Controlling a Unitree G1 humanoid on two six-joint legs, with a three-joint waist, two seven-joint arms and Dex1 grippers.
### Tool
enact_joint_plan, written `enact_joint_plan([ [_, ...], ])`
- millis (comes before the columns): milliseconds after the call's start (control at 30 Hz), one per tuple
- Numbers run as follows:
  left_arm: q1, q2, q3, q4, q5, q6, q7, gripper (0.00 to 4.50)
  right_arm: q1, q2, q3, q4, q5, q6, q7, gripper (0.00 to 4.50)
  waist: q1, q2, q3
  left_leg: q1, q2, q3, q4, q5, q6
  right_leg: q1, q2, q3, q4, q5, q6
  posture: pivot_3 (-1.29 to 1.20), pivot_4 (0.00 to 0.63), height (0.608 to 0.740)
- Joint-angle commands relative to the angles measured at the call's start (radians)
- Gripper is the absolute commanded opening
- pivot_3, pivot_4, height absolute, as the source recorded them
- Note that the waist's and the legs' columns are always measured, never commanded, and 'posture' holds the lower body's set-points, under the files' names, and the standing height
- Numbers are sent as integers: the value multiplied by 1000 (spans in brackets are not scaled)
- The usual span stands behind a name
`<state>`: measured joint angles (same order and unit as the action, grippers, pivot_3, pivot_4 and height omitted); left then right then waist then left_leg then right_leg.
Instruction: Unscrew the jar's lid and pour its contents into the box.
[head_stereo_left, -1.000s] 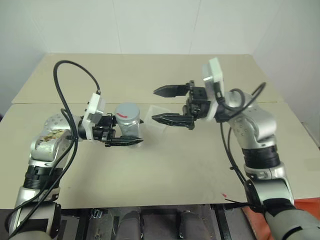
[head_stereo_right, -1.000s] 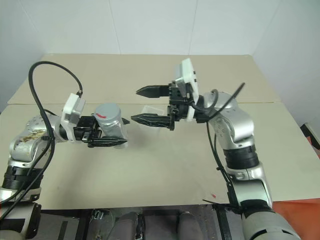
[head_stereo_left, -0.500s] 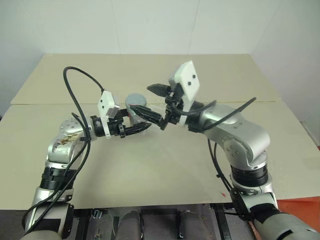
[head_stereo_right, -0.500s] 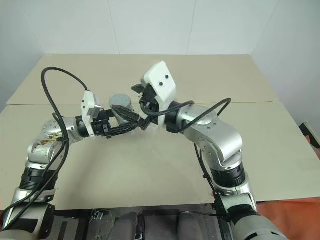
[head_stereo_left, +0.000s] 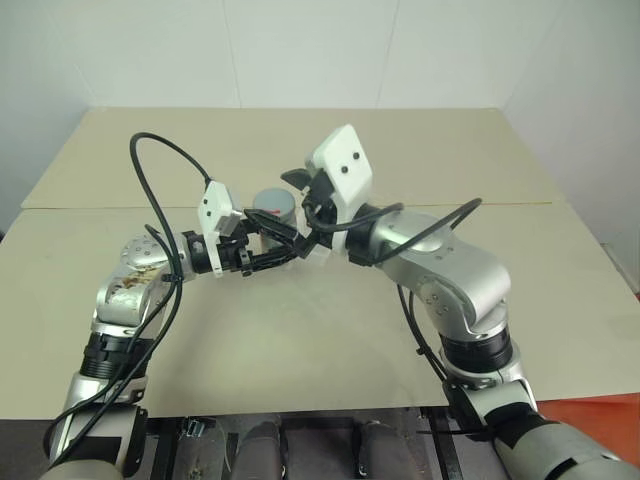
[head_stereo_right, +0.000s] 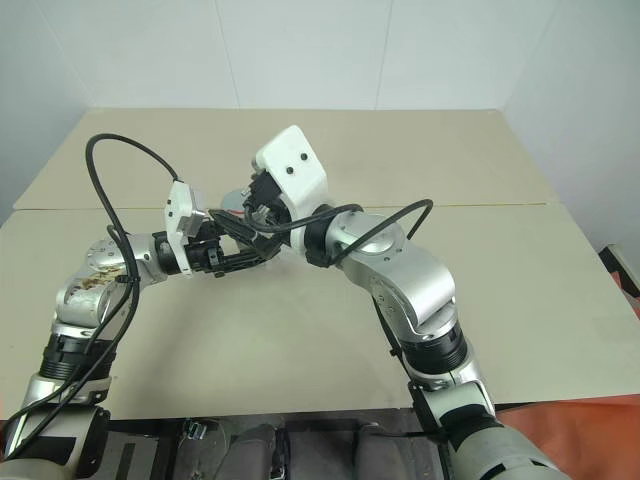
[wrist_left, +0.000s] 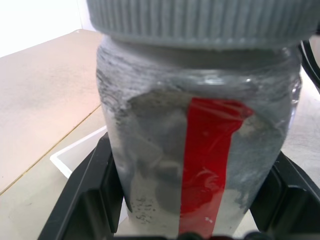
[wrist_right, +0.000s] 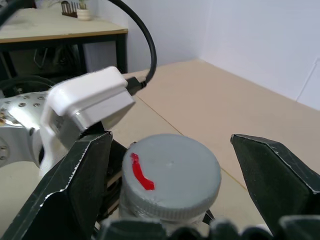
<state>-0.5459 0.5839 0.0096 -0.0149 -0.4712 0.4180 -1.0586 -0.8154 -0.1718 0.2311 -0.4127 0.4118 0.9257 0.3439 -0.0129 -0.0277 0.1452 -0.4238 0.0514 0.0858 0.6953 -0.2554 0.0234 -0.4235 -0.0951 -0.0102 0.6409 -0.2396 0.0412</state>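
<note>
While left claw (wrist_left: 200, 220) clamps jar (wrist_left: 195, 150) | right claw (wrist_right: 170, 165) wide, straddling lid (wrist_right: 170, 175)

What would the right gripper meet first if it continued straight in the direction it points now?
Most likely the lid of the jar. The open right gripper has a finger on each side of the lid without touching it, so going on, its palm would probably reach the lid's rim first.

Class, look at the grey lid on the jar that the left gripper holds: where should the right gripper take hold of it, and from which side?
Probably by the lid's ribbed rim, coming from above. It is a flat round cap on an upright jar whose body the left gripper clamps, and the right gripper's open fingers already stand either side of the rim.
</note>
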Motion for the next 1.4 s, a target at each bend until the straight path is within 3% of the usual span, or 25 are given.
enact_joint_plan([
  [33, -24, 10, 7, -40, -3, -6, 0, 2859, -27, 4, 0, -7, -11, 6, -3, 4433, 0, 0, 0, 0, 0, 0, 0, 0, 0, 0, 0, 0, 0, 0, 0, 0, 150, 740],
  [133, -22, 11, 7, -43, -5, -5, -3, 2859, -28, 4, -1, 2, -14, 2, 2, 4264, 0, 0, 0, 0, 0, 0, 0, 0, 0, 0, 0, 0, 0, 0, 0, 0, 150, 740],
  [300, -20, 12, 6, -47, -9, -3, -7, 2859, -30, -2, -4, 7, -16, -2, 15, 2885, 0, 0, 0, 0, 0, 0, 0, 0, 0, 0, 0, 0, 0, 0, 0, 0, 150, 740],
  [333, -20, 12, 5, -48, -9, -3, -7, 2859, -31, -3, -5, 8, -15, -2, 18, 2819, 0, 0, 0, 0, 0, 0, 0, 0, 0, 0, 0, 0, 0, 0, 0, 0, 150, 740],
  [567, -14, 31, 5, -40, -32, -30, -86, 2859, -26, -57, -17, 23, 8, -43, 113, 2819, 0, 0, 0, 0, 0, 0, 0, 0, 0, 0, 0, 0, 0, 0, 0, 0, 150, 740],
  [833, -24, 67, 41, -43, -184, -8, -355, 2859, -15, -219, -78, 156, 215, -220, 644, 2819, 1, 0, 0, 0, 0, 0, 0, 0, 1, 1, 0, 0, -1, 0, 0, 0, 150, 740],
  [1067, -61, 57, 15, -94, -237, 25, -437, 2859, -137, -229, -31, 389, 256, -319, 992, 2819, -2, 0, 0, 1, 0, -1, 0, 0, 1, 1, 1, 0, -1, 0, 0, 0, 150, 740],
  [1400, -65, 27, -4, -146, -256, 25, -437, 2859, -226, -150, 12, 508, 214, -363, 1128, 2819, 0, 0, 0, 0, 0, 0, 0, 0, 0, 1, 1, 0, -1, 0, 0, 0, 150, 740],
])
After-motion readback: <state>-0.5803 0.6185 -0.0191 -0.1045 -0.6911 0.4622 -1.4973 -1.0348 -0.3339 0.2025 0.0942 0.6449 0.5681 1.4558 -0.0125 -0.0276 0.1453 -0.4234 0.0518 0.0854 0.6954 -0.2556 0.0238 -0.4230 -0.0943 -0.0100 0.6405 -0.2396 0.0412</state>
